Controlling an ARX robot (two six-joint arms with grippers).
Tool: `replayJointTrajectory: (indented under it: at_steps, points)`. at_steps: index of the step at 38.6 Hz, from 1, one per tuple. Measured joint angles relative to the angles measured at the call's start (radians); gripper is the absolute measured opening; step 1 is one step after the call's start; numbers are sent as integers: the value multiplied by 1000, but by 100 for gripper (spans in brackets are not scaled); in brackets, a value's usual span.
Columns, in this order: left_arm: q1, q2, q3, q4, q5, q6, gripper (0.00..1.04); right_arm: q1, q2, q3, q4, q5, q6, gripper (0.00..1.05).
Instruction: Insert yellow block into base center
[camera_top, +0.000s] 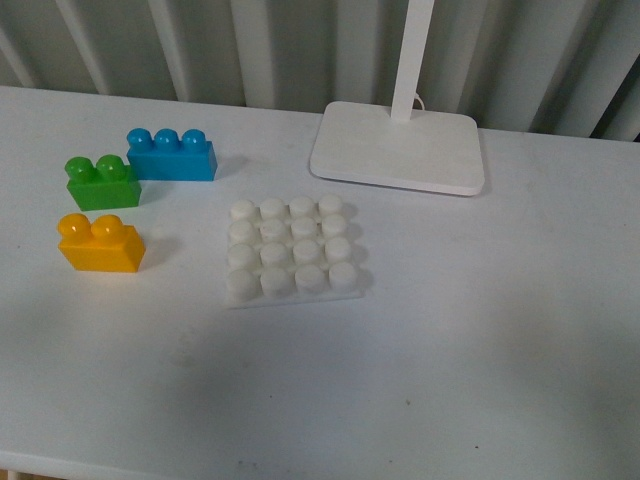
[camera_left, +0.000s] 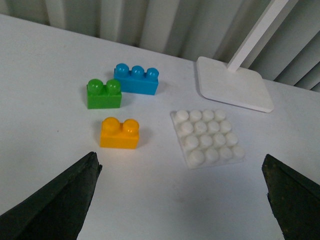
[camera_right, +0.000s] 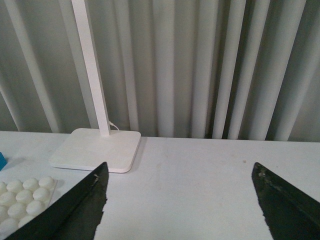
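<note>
The yellow block (camera_top: 100, 243) lies on the white table at the left, studs up; it also shows in the left wrist view (camera_left: 119, 133). The base (camera_top: 292, 250), a white plate with a grid of round studs, lies at the table's middle, bare; it shows in the left wrist view (camera_left: 208, 138) and partly in the right wrist view (camera_right: 22, 197). Neither arm shows in the front view. My left gripper (camera_left: 182, 200) is open and empty, above the table short of the block and base. My right gripper (camera_right: 182, 200) is open and empty over bare table, to the right of the base.
A green two-stud brick (camera_top: 102, 183) and a blue three-stud brick (camera_top: 171, 154) lie behind the yellow block. A white lamp stand (camera_top: 398, 147) with an upright post stands behind the base. A ribbed grey wall runs along the table's back edge.
</note>
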Motion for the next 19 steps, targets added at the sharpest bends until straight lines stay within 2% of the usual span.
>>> replayJointTrajectory:
  at_steps: [3,12,19]
  points:
    - [9,139,14,131,6,0,98,0,0,0,0,0,1,97]
    - [-2,662,37,561,-4,34,98,0,0,0,0,0,0,95]
    - [-10,966,87,741,-26,71,98,0,0,0,0,0,0,95]
